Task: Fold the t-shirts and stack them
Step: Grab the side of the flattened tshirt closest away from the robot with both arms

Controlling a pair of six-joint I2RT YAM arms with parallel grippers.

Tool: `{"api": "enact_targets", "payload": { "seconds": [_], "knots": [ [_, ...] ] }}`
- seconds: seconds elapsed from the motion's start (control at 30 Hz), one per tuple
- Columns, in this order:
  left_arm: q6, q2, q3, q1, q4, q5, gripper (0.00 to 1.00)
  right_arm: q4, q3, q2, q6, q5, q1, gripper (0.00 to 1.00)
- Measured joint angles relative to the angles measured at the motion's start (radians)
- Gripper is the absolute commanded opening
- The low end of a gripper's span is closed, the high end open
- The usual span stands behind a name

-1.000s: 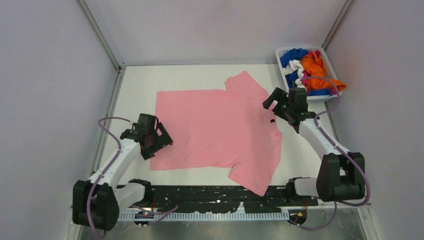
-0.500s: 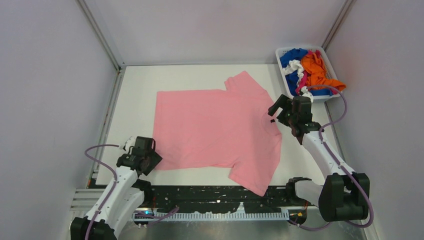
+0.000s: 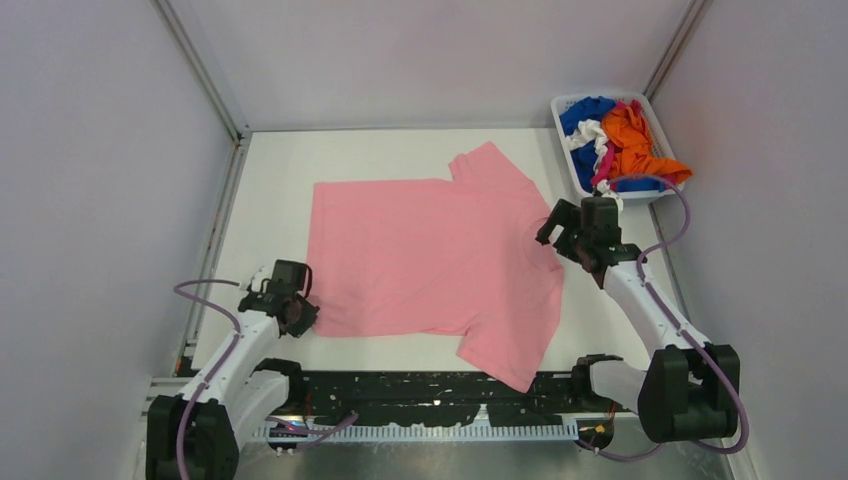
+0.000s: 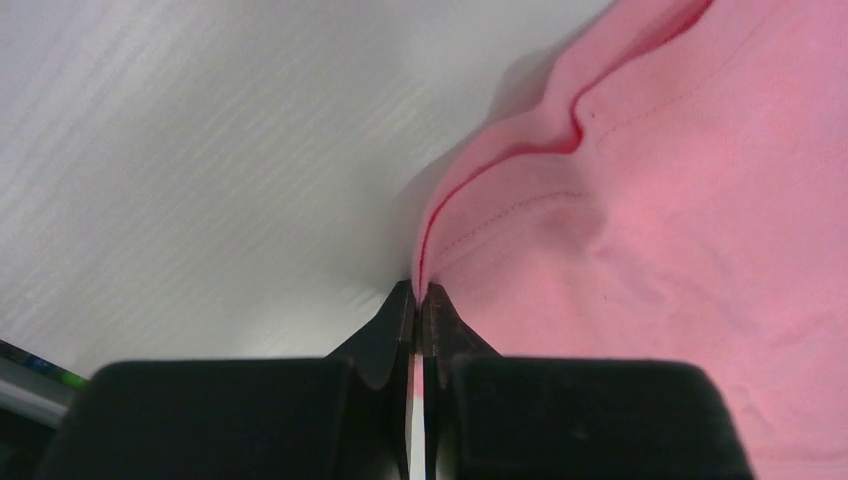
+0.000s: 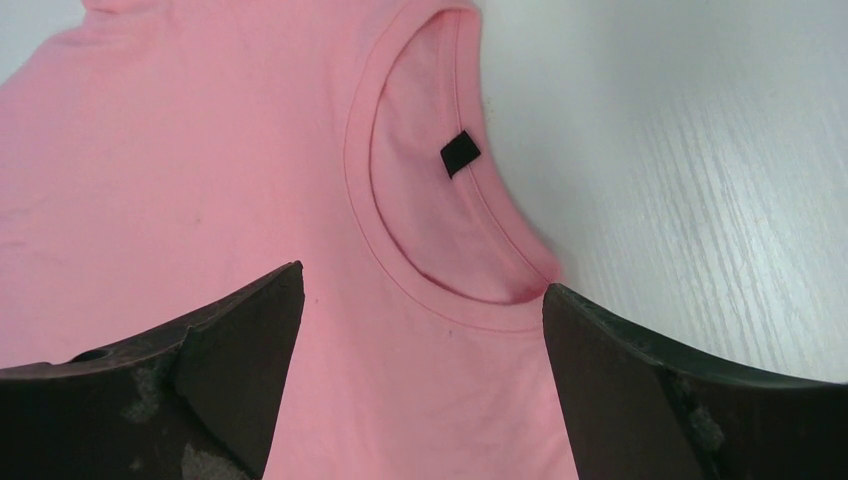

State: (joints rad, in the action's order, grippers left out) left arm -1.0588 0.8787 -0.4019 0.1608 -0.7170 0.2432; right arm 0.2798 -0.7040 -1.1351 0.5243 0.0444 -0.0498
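A light pink t-shirt (image 3: 430,250) lies spread flat on the white table (image 3: 270,170), collar to the right and hem to the left. My left gripper (image 3: 300,316) is at the shirt's near-left hem corner. In the left wrist view it (image 4: 420,290) is shut on the hem edge (image 4: 440,215), which puckers up between the fingertips. My right gripper (image 3: 556,230) hovers open at the collar. Seen from the right wrist, its jaws (image 5: 420,285) stand wide on either side of the neckline (image 5: 420,285), just below the dark neck label (image 5: 460,152).
A white basket (image 3: 560,103) at the far right corner holds crumpled orange (image 3: 630,140), blue (image 3: 585,112), white (image 3: 587,135) and hot pink (image 3: 604,172) t-shirts. The orange one hangs over the rim close to the right arm. Walls enclose the table on three sides.
My left gripper moved back and down to the near-left hem corner and shut on the cloth. The right gripper moved toward the near edge over the collar and stayed open.
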Motion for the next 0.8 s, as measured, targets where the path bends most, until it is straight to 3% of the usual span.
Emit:
{"api": "enact_targets", "payload": {
  "seconds": [0.1,0.23,0.57,0.8],
  "knots": [
    [0.027,0.055,-0.026,-0.050,0.018,0.001,0.00,0.072,-0.013,0.002,-0.018,0.023,-0.042,0.98],
    [0.064,0.113,-0.057,-0.081,0.043,0.000,0.00,0.199,-0.047,0.015,-0.049,0.069,-0.216,1.00],
    [0.128,0.121,-0.090,-0.094,0.067,0.000,0.00,0.511,-0.064,0.098,-0.065,0.048,-0.827,0.82],
    [0.148,0.098,-0.090,-0.096,0.073,-0.018,0.00,0.594,0.006,0.065,0.003,-0.028,-1.068,0.70]
  ]
}}
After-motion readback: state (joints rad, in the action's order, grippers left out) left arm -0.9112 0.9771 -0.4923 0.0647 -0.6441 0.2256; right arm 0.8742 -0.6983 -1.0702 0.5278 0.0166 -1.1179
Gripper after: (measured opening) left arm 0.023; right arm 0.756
